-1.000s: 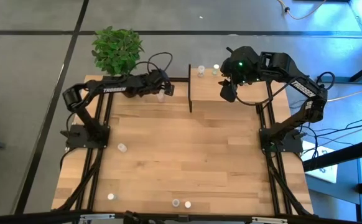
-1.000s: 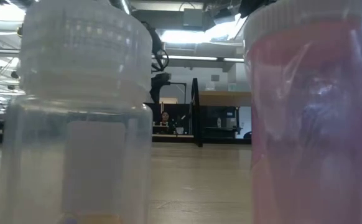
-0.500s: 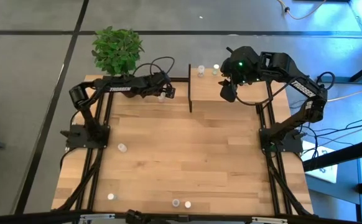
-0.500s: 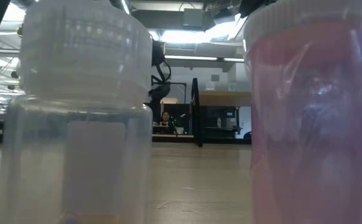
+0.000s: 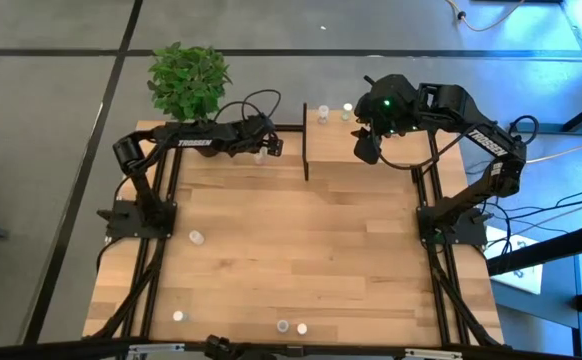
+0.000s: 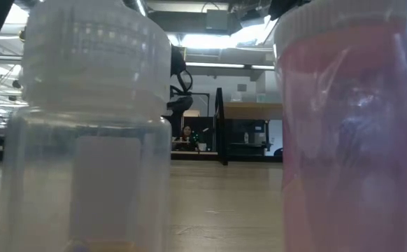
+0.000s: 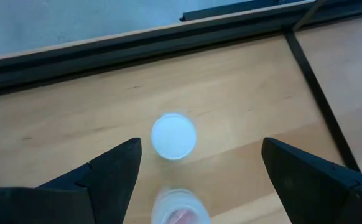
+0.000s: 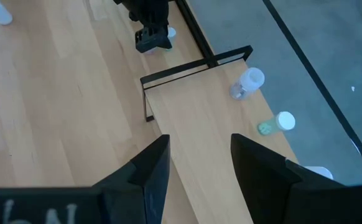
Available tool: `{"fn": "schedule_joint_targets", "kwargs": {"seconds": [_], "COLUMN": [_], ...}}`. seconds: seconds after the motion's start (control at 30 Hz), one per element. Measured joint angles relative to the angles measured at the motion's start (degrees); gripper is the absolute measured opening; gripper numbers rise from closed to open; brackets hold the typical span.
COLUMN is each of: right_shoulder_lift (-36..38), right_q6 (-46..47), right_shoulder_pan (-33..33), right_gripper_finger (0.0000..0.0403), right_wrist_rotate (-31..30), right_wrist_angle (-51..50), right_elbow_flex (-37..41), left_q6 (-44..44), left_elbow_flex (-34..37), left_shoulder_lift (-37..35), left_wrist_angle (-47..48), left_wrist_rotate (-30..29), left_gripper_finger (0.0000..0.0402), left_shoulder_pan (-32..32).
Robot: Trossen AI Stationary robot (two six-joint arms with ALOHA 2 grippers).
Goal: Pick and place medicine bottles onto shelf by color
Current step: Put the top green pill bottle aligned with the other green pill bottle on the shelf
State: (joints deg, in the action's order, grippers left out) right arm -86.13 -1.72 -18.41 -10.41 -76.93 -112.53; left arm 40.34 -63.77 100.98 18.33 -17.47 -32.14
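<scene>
Left gripper (image 7: 196, 168) hanging wide open over two bottles (image 7: 173, 136), having come down a little. Getting ready to grab. Right gripper (image 8: 196, 163) open, waiting.

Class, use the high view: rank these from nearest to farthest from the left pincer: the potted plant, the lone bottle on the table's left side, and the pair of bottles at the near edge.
From the left pincer:
1. Potted plant, at the far-left corner.
2. Lone bottle, left side, mid-table.
3. Pair of bottles, near edge.
</scene>
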Motion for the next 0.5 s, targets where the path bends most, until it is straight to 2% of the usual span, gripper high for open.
{"fn": "schedule_joint_targets", "kwargs": {"seconds": [0.5], "right_shoulder_lift": [0.0], "right_q6": [0.0], "right_shoulder_pan": [0.0], "right_gripper_finger": [0.0172], "right_wrist_rotate": [0.0], "right_wrist_angle": [0.0], "right_elbow_flex": [0.0], "left_q6": [0.2], "left_elbow_flex": [0.0], "left_shoulder_lift": [0.0], "left_wrist_angle": [0.0], "left_wrist_rotate": [-0.3], "left_gripper_finger": [0.0327], "left_shoulder_pan": [-0.1]}}
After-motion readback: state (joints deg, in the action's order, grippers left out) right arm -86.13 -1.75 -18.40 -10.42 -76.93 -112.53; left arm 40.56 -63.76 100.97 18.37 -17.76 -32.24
